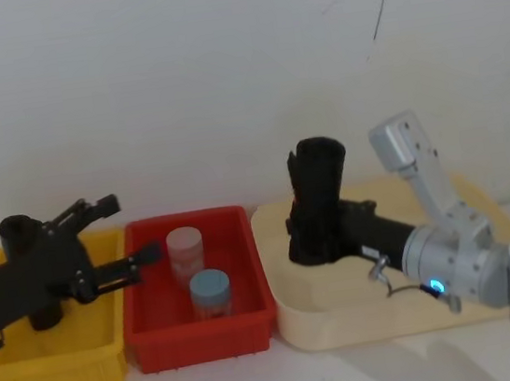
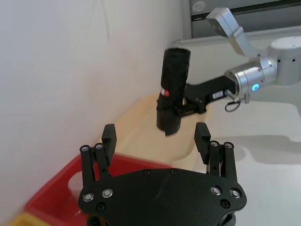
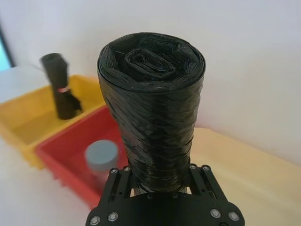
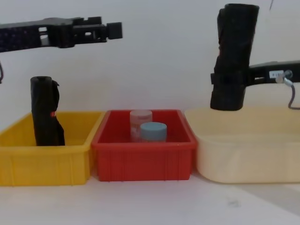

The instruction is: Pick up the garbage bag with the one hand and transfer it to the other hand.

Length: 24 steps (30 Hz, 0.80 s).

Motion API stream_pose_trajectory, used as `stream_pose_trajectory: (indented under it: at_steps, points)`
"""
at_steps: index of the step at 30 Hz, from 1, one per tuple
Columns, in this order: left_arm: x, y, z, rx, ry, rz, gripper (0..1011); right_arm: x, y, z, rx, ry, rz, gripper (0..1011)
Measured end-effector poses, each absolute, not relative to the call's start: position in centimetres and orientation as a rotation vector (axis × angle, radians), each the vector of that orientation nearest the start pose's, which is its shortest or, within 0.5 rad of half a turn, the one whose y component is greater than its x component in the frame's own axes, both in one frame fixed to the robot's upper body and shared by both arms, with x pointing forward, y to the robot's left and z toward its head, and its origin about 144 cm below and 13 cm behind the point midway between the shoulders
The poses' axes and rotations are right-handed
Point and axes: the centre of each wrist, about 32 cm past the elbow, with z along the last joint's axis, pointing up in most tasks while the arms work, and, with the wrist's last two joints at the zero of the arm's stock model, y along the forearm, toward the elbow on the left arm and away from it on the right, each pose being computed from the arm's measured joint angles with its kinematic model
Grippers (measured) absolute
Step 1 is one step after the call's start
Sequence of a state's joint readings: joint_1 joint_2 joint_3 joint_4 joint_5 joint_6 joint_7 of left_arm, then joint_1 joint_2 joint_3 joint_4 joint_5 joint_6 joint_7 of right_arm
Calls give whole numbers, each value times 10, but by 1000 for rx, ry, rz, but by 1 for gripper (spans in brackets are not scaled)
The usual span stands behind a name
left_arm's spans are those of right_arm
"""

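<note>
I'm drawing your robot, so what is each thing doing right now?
Garbage bag: upright, held over the beige tray.
Right end effector: shut on the garbage bag.
Left end effector: open, empty, in the air.
Second black roll: standing in the yellow bin.
Pink jar, blue-lidded jar: closed, in the red bin.

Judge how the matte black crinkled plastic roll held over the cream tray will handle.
Gripped low by the right gripper, the matte black crinkled plastic roll stands unbent: probably stiff. Cylindrical, so likely to roll if laid down. Left gripper hangs open.
</note>
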State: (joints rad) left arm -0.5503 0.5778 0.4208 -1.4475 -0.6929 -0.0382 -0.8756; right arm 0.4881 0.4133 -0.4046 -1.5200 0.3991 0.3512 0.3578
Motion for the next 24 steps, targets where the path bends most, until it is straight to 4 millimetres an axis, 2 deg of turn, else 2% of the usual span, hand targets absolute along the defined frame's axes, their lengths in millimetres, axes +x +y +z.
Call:
stream_pose_trajectory:
  at_steps: [5,6,9,15,20,21,24]
  points:
    - [565,310,1289,-99,-200,450,1001,570,-239,1287,-194,-44,-952,512]
    - [564,311,1288,-100,-198,454,1001,573,-240,1289,-197,-45,-969,562]
    - [562,315,1287,-100,-191,469,1001,578,-241,1293,-203,-46,-998,618]
    - [559,319,1284,-100,-182,489,1002,588,-245,1300,-219,-49,-1091,833]
    - [557,322,1283,-100,-177,500,1001,592,-247,1303,-226,-55,-1141,916]
    - [557,322,1283,-100,-177,501,1001,593,-247,1304,-230,-63,-1165,975]
    - [557,323,1283,-100,-175,505,1001,594,-247,1304,-236,-75,-1189,1001]
